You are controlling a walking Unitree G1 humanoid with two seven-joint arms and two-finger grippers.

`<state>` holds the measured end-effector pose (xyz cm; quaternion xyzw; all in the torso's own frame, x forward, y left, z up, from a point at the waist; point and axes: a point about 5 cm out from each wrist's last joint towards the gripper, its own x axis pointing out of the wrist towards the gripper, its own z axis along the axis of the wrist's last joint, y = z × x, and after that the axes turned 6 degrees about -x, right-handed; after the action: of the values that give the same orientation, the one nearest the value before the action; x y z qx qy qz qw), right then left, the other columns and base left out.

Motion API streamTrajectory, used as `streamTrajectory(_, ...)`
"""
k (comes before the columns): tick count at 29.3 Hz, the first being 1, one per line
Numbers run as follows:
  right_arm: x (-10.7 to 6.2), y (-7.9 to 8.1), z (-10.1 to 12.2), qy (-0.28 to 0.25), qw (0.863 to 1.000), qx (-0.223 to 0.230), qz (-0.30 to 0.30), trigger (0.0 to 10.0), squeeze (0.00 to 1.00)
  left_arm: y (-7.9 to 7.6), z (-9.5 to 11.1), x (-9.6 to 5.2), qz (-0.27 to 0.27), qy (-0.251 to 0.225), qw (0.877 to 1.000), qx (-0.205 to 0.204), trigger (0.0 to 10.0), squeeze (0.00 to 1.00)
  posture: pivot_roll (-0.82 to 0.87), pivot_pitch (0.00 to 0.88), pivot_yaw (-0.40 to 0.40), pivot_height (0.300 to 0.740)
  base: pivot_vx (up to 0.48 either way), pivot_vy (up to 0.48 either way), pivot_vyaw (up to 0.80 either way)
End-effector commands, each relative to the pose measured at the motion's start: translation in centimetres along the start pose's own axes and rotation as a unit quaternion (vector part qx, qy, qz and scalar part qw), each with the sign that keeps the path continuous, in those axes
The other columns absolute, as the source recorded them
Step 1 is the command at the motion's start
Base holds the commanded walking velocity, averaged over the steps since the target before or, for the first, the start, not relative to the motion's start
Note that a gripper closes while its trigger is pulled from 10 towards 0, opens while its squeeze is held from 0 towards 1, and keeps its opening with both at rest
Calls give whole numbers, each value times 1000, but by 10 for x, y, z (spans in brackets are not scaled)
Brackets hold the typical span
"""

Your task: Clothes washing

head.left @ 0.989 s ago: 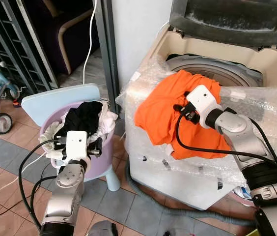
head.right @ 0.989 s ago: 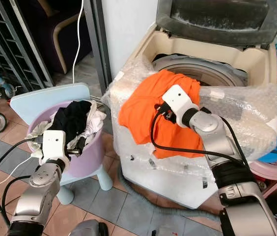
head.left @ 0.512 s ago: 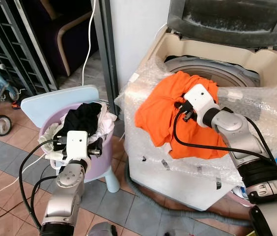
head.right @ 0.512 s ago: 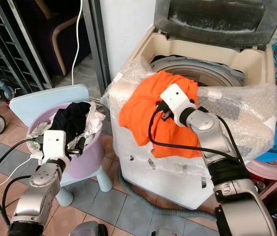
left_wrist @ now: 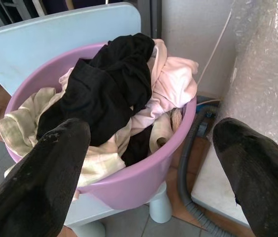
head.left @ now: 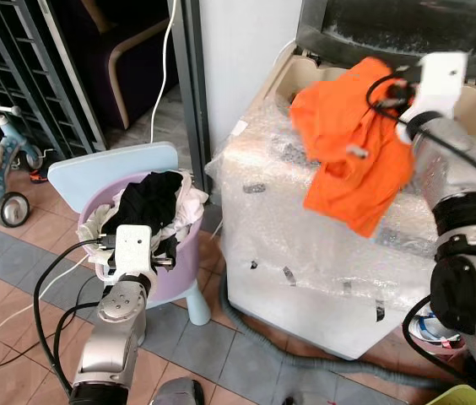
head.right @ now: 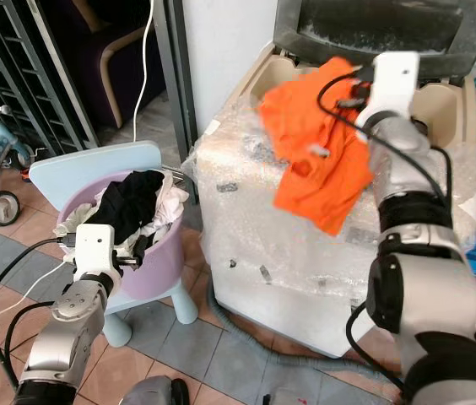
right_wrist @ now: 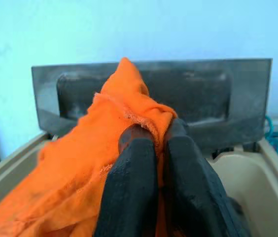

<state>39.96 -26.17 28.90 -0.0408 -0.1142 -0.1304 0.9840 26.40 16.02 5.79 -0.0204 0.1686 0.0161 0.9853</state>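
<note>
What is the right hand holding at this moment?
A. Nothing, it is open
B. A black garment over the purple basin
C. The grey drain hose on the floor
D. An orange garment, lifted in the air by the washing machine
D: the right hand is shut on the orange garment, which hangs in the air in front of the washing machine.

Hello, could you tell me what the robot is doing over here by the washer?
It is loading laundry. The right gripper is shut on an orange garment, held up over the open washer. The left gripper hovers open over the purple basin of clothes on a blue chair.
</note>
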Motion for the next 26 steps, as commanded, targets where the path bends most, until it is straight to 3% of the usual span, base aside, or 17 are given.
streamTrajectory(1,-3,-1,-7,0,999,-24,-28,235,0,-1,3,1,0,-5,1000,4,10000,0,-47,15,24,740,0,0,0)
streamTrajectory(2,-4,1,-10,5,999,-50,-21,7451,0,-1,3,1,0,-5,1000,4,10000,0,-46,16,22,740,0,0,0)
streamTrajectory(3,-5,9,-21,32,997,-77,7,10000,0,-1,3,1,1,-6,1000,4,10000,0,-46,16,22,740,0,0,0)
streamTrajectory(4,-7,15,-33,50,996,-63,32,10000,969,-1,3,1,2,-6,1000,3,10000,0,-47,17,22,740,0,0,0)
streamTrajectory(11,-19,34,-54,60,991,-26,116,10000,1000,-2,4,2,-1,-4,1000,3,10000,0,-55,19,31,740,0,0,0)
streamTrajectory(13,-21,39,-49,32,989,-22,143,10000,1000,-2,4,2,-4,-3,1000,5,10000,0,-57,19,33,740,0,0,0)
streamTrajectory(16,-23,47,-25,-39,980,25,195,10000,1000,-2,4,3,-4,-2,1000,5,10000,0,-58,22,37,740,0,0,0)
streamTrajectory(17,-26,53,-14,-67,969,20,237,10000,1000,-2,4,3,-4,-2,1000,6,10000,0,-63,24,39,740,0,0,0)
streamTrajectory(20,-32,59,-7,-86,957,-5,278,10000,1000,-1,4,4,-4,-1,1000,7,10000,0,-68,28,43,740,0,0,0)
streamTrajectory(22,-33,61,-6,-87,954,-16,286,10000,1000,-1,4,4,-4,-1,1000,8,10000,0,-68,28,43,740,0,0,0)
streamTrajectory(23,-35,62,-7,-88,952,-32,290,10000,1000,-1,4,5,-4,-1,1000,8,10000,0,-71,32,49,740,0,0,0)
streamTrajectory(24,-42,65,-13,-87,948,-76,298,10000,1000,0,5,6,-5,-1,1000,10,10000,0,-73,34,55,740,0,0,0)
streamTrajectory(25,-42,65,-13,-87,948,-76,298,10000,1000,0,5,6,-5,-1,1000,10,10000,0,-73,34,55,740,0,0,0)
streamTrajectory(26,-53,69,-22,-86,940,-100,314,10000,1000,0,6,6,-5,-3,1000,13,10000,0,-86,45,61,740,0,0,0)
